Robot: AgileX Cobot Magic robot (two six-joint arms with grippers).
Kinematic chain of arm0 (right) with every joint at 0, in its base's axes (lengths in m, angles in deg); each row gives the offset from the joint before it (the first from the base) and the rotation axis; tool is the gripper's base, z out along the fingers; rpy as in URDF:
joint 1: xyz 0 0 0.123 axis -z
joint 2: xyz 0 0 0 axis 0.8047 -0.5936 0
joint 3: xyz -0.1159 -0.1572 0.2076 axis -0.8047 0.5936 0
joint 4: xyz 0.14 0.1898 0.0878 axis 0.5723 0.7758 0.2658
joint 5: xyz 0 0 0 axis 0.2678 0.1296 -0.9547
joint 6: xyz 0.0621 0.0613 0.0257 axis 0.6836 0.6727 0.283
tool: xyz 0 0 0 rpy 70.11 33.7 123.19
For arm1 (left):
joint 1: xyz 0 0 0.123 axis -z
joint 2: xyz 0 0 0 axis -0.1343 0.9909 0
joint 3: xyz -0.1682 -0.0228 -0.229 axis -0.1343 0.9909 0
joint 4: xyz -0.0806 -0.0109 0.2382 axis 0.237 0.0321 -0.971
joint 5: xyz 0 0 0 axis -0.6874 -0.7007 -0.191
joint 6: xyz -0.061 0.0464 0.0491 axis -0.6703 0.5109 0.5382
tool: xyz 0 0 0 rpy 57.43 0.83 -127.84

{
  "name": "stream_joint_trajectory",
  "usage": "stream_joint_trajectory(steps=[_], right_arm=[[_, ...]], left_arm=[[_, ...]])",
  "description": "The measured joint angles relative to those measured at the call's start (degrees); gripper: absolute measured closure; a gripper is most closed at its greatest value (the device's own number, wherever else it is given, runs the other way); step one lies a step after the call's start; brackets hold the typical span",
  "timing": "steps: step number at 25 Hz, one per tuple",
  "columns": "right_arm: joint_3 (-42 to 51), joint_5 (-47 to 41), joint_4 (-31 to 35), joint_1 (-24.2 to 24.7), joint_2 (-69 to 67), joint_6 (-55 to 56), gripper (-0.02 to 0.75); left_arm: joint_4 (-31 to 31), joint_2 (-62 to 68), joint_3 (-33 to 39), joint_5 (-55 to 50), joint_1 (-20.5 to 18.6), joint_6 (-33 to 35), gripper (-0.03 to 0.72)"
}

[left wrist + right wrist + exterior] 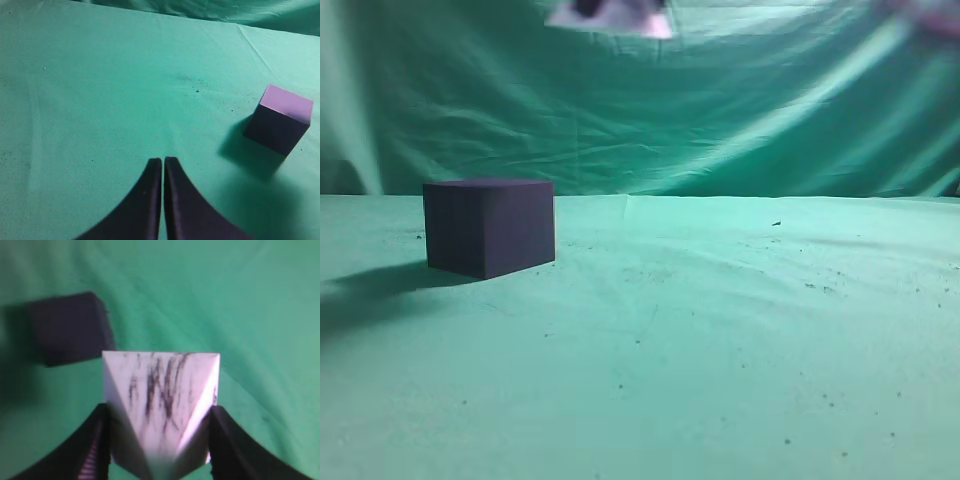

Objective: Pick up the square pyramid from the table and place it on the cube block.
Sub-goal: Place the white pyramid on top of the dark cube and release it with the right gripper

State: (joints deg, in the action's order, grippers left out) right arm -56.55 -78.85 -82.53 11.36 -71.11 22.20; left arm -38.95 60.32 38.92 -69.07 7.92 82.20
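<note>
Green-draped desk in exterior view, cube block standing left

Left wrist view: left end effector closed, empty, cube block off right

Right wrist view: right end effector gripping square pyramid, held aloft, cube block below, ahead-left, clearly apart

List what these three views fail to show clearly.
- Exterior view: the square pyramid is only a blur cut by the top edge; the right gripper holding it is out of frame.
- Right wrist view: the pyramid's lower part is blurred and cropped at the bottom; the cube block is soft.
- Left wrist view: the left gripper shows its fingertips only.
</note>
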Motion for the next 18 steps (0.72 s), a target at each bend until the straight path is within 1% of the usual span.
stream_joint_trajectory(steps=[3, 6, 11, 18], right_arm=[[-6.6, -0.8, 0.1, -4.8, -6.2, 0.0, 0.366], [-10.8, -0.7, 0.1, -7.1, -11.6, 0.0, 0.366], [-12.2, -1.1, -0.3, -7.4, -16.3, 0.1, 0.366], [-12.6, -0.9, -0.4, -7.4, -18.8, 0.1, 0.366]], left_arm=[[0.0, 0.0, 0.0, 0.0, 0.0, 0.0, 0.688], [0.0, 0.0, 0.0, 0.0, 0.0, 0.0, 0.688], [0.0, 0.0, 0.0, 0.0, 0.0, 0.0, 0.688], [0.0, 0.0, 0.0, 0.0, 0.0, 0.0, 0.688]])
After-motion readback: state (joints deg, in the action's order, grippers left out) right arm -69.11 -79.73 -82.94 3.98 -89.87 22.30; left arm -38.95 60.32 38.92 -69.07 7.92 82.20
